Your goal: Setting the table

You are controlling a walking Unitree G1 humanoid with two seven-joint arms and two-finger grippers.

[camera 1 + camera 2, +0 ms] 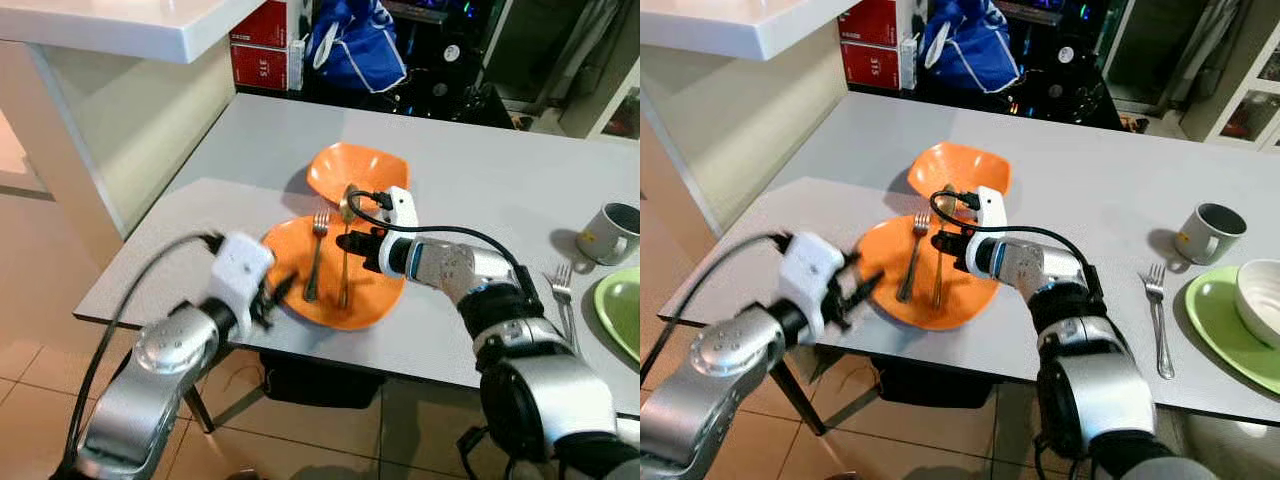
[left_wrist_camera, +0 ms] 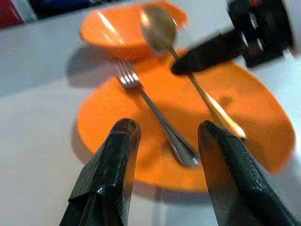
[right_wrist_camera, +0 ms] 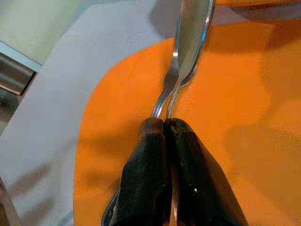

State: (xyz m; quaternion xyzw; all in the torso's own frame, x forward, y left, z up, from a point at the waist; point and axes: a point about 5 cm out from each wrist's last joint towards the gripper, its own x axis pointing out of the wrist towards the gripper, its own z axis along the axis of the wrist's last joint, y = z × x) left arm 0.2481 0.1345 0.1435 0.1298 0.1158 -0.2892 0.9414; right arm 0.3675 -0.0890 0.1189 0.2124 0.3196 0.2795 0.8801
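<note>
Right wrist view has the right gripper (image 3: 164,123) pinched on the spoon (image 3: 188,42), handle running along the fingers over the orange plate (image 3: 235,117); left wrist view has the left gripper (image 2: 162,134) spread wide by the fork (image 2: 155,113).

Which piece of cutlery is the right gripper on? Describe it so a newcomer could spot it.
Find the orange plate at the grey table's near edge, in front of the orange bowl. Two utensils lie on it; the right gripper is shut on the spoon, the one with the rounded bowl beside the pronged fork.
</note>
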